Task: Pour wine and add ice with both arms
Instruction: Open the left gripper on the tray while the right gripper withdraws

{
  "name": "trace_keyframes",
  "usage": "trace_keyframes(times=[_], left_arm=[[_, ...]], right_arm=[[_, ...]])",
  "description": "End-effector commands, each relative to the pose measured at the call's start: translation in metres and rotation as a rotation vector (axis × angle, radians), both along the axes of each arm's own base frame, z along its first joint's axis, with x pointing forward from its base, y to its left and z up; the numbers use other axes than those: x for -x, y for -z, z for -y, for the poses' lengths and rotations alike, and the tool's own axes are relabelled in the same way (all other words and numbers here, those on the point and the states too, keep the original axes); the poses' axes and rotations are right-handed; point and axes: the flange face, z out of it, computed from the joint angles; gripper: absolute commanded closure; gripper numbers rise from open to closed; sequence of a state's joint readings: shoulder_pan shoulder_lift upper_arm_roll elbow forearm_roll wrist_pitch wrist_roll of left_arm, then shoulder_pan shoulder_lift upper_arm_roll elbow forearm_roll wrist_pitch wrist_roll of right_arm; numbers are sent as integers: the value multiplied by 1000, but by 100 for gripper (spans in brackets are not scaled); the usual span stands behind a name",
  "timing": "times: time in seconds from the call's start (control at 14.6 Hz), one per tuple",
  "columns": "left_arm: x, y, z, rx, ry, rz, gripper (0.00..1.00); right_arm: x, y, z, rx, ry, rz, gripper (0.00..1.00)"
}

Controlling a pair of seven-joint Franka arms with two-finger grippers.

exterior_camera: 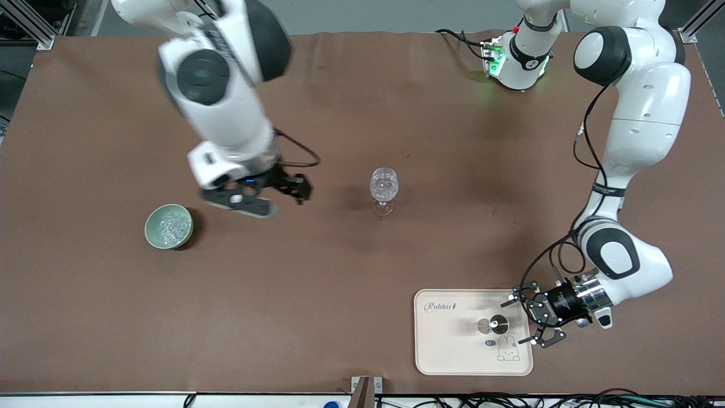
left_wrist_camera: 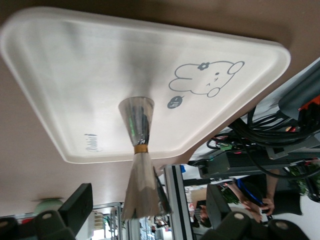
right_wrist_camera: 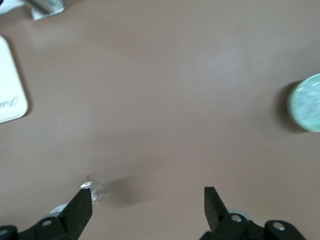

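The ice lies as small clear chunks in a green bowl on the brown table, toward the right arm's end of it and slightly nearer the front camera than the stemmed glass at mid-table, which holds glinting clear pieces in its bowl. The right gripper hangs over bare table between the bowl and the glass, its fingers spread wide with nothing in them. Nearer the front camera than the glass, toward the left arm's end, a cream tray printed with a rabbit carries an upright metal jigger. The left gripper slants down beside the tray's edge, fingers apart and empty, facing the jigger.
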State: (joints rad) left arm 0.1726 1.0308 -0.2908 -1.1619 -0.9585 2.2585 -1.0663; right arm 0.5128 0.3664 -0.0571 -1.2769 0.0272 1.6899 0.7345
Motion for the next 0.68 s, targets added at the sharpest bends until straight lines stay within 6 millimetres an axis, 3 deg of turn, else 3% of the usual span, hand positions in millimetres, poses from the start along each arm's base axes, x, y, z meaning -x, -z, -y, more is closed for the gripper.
trace_keyframes(times=[0.0,0.07,0.21,0.48,0.62], left_arm=[[5,-35,-5,-83,79,-31,0],[7,-47,-5,-132,125,-30,0],[11,-61,-14,-201,187,-44,0],[19,-92,-17,-321,310,-46,0],[26,-112,-17,-424,403,-50,0]], right_arm=[[10,-11,83,9,-26,-24,1],[11,-13,123,21,-34,-26,1],[13,-16,173,25,-40,-33,2],[21,-14,252,64,-36,-48,2],[25,-15,279,63,-51,-53,3]])
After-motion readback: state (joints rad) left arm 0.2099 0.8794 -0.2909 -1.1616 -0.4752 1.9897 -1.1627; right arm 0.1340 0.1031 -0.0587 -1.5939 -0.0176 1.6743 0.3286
